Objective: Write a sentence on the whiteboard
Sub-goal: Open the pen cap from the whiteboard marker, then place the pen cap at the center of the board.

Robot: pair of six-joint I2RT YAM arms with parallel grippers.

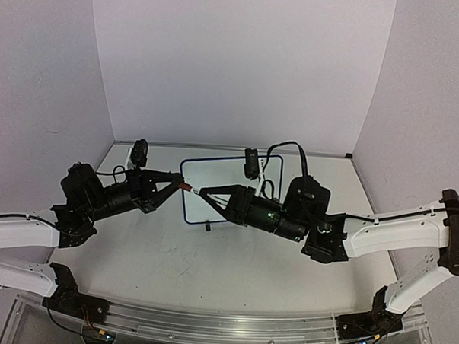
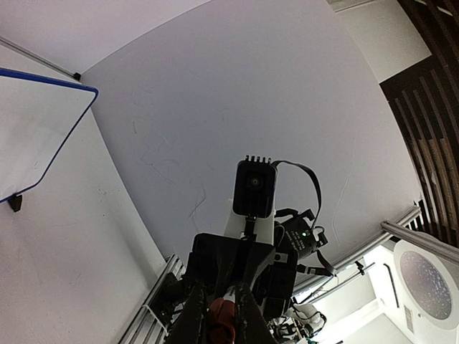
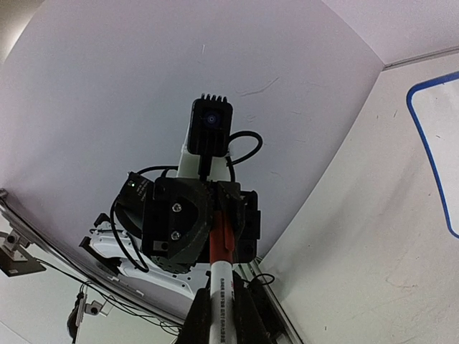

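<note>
White marker clamped in your right gripper, red cap pinched in your left gripper, tips meeting above the whiteboard at its left edge, board on the tabletop, towards the back wall.

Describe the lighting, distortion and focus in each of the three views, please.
Top external: even, soft light, hardly any shadows, and the near rail bows. Left wrist: the wide lens bends straight lines around the whiteboard; overexposed patch at lower right. Right wrist: the marker near the lens looks soft.
</note>
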